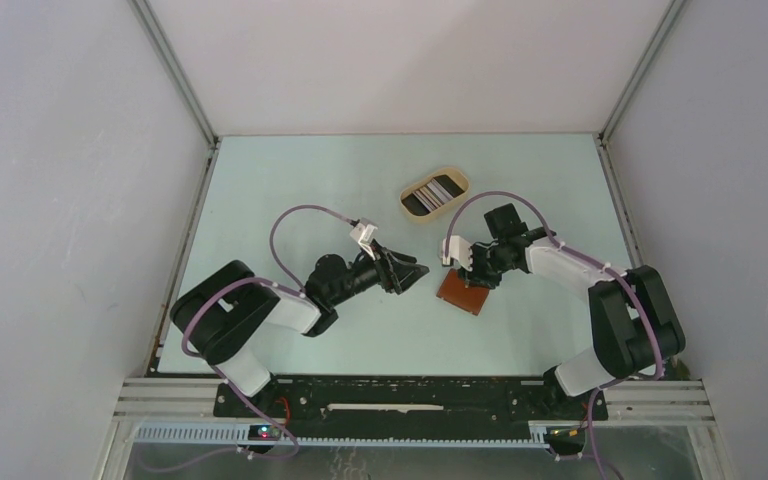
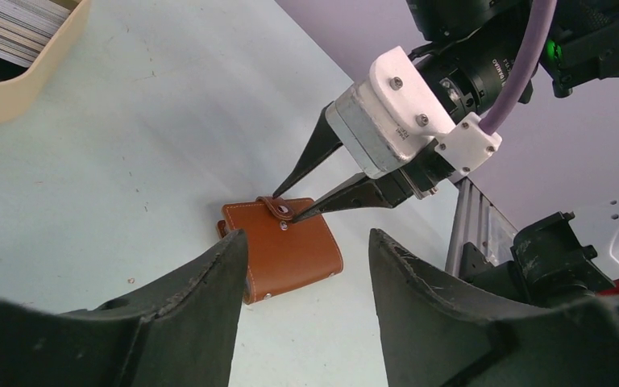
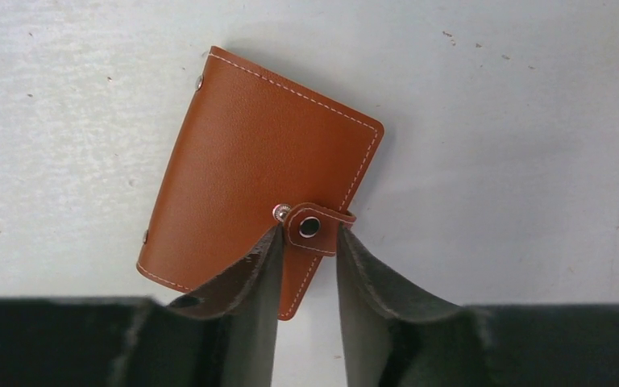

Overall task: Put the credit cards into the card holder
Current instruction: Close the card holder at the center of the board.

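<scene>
Reddish-brown leather folding card holder [image 1: 463, 292] lies closed and flat on the pale green table [image 1: 310, 180], directly under the right gripper [image 1: 471, 273]. In the right wrist view the card holder [image 3: 258, 153] stretches away from the fingertips, tilted, with white stitching along its edges. Its small closing tab [image 3: 314, 228] sits exactly between the two dark fingers of the right gripper [image 3: 309, 232]. A round metal stud [image 3: 280, 212] shows just beside the tab, at the tip of one finger. The jaws stand narrow, one tip at each edge of the tab. Whether they actually pinch it cannot be told.

The left gripper [image 1: 412, 272] hovers near the card holder on its left side, pointing toward it and apart from it. Its jaws stand wide and hold nothing. From the left wrist view the card holder [image 2: 286, 250] is framed ahead between the spread fingers of the left gripper [image 2: 308, 238]. The right gripper [image 2: 284, 205] comes down onto the tab from above and beyond.

A stack of thin black, grey and white plastic credit cards [image 1: 432, 193] rests in a beige oval tray [image 1: 460, 178]. The tray is farther out on the table, beyond both grippers and well apart from the card holder. In the left wrist view the tray [image 2: 24, 89] and credit cards [image 2: 16, 24] sit far off to the upper left of the fingers.
</scene>
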{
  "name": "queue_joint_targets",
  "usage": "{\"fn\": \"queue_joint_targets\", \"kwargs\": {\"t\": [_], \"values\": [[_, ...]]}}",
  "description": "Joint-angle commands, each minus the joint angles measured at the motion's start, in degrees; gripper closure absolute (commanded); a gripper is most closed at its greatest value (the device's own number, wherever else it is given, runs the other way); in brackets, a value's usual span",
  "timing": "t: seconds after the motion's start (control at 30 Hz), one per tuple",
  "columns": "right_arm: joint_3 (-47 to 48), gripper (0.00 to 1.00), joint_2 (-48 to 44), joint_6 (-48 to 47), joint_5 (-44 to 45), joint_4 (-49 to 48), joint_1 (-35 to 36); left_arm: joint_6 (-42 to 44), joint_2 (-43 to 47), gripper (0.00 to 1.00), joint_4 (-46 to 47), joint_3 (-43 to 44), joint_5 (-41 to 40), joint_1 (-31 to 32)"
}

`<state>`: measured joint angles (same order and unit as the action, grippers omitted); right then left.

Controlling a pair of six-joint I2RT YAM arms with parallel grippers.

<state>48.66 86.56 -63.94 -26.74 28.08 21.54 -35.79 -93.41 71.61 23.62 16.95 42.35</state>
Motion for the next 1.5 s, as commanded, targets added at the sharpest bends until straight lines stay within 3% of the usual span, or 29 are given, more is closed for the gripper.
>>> {"fn": "queue_joint_targets", "kwargs": {"t": [0.0, 0.13, 0.4, 0.97, 1.47], "values": [[0.83, 0.66, 0.92, -0.53, -0.82, 1.2, 0.43, -0.31, -0.75, 0.39, 2.73, 1.38, 1.26, -0.11], [0.9, 0.73, 0.81, -1.02, -1.24, 1.91, 0.43, -1.12, -1.56, 0.44, 2.44, 2.07, 1.61, -0.03], [1.18, 1.0, 0.01, -1.64, -2.04, 3.49, 0.35, -5.83, -8.72, 0.69, 1.53, 7.05, 2.99, 1.33], [1.16, 1.0, -3.04, -0.09, -4.62, 4.07, -0.71, -8.3, -20.79, 0.93, -13.63, 21.06, 2.12, 6.25], [0.69, 1.0, -2.29, -1.07, -2.57, 4.6, 1.8, -7.3, -22.69, 1.0, -23.0, 24.63, -0.79, 6.7]]}}
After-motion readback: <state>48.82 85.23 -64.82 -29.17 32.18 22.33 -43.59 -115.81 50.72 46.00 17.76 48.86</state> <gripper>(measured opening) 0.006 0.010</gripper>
